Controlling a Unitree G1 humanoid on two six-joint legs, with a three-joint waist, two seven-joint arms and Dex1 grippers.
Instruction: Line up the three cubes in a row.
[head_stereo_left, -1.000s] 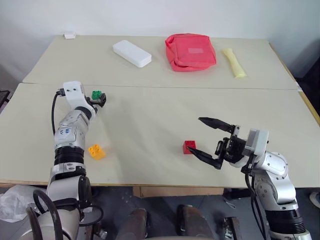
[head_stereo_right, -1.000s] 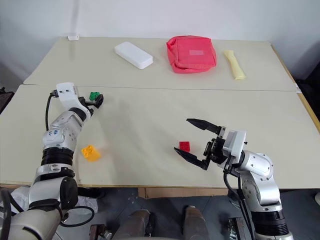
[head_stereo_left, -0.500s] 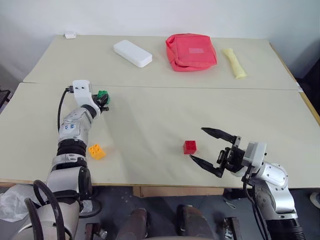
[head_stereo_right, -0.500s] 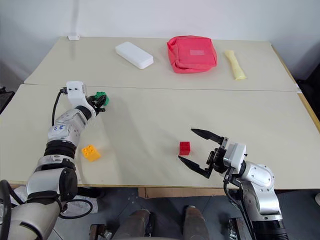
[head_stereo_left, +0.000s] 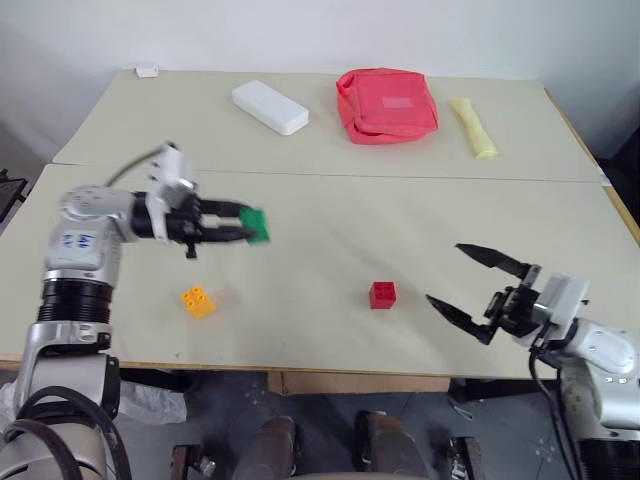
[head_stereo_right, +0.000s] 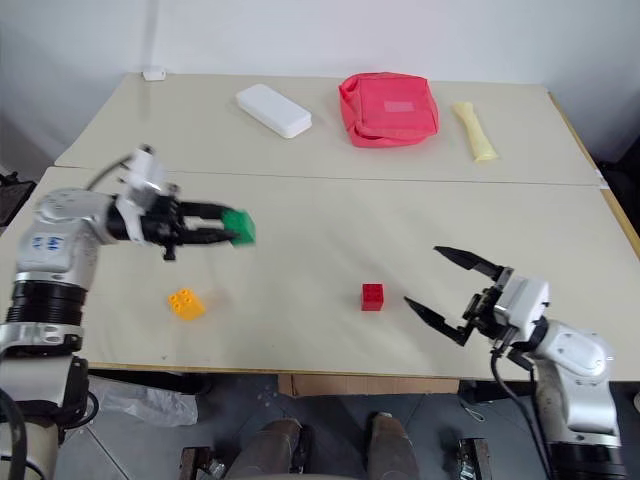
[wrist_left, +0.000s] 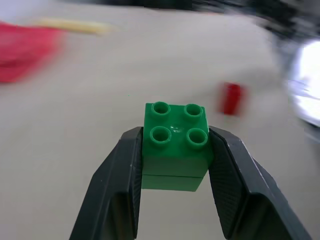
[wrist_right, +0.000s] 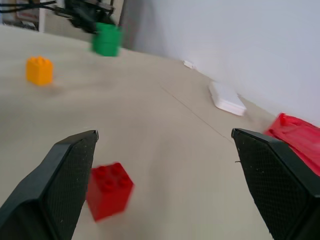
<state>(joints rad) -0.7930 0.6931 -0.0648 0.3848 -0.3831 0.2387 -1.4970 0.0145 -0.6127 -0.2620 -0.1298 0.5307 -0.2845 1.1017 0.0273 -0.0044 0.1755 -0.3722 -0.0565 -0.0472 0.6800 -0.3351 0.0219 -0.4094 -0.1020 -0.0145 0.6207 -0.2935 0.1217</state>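
Your left gripper (wrist_left: 172, 165) is clamped on the green cube (wrist_left: 175, 145) — one black finger (wrist_left: 117, 192) pressed to each side, studs up — and carries it clear of the table, pointing toward the middle. Your right gripper (head_stereo_left: 478, 283) stands wide apart with nothing between its fingers, hovering near the front edge, off to the right of the red cube (head_stereo_left: 382, 294). That red cube sits on the near table (head_stereo_left: 330, 340), roughly central; the orange-yellow cube (head_stereo_left: 197, 301) lies well apart from it toward the left, below the raised green one. The surface is two pale beige tabletops butted together along a seam. On the far table (head_stereo_left: 180, 120) you have a white rectangular box (head_stereo_left: 270, 106), a red pouch (head_stereo_left: 387, 103), a pale yellow object (head_stereo_left: 472, 126) and a small white item (head_stereo_left: 147, 70) at the back corner — all before a plain white wall (head_stereo_left: 320, 30).
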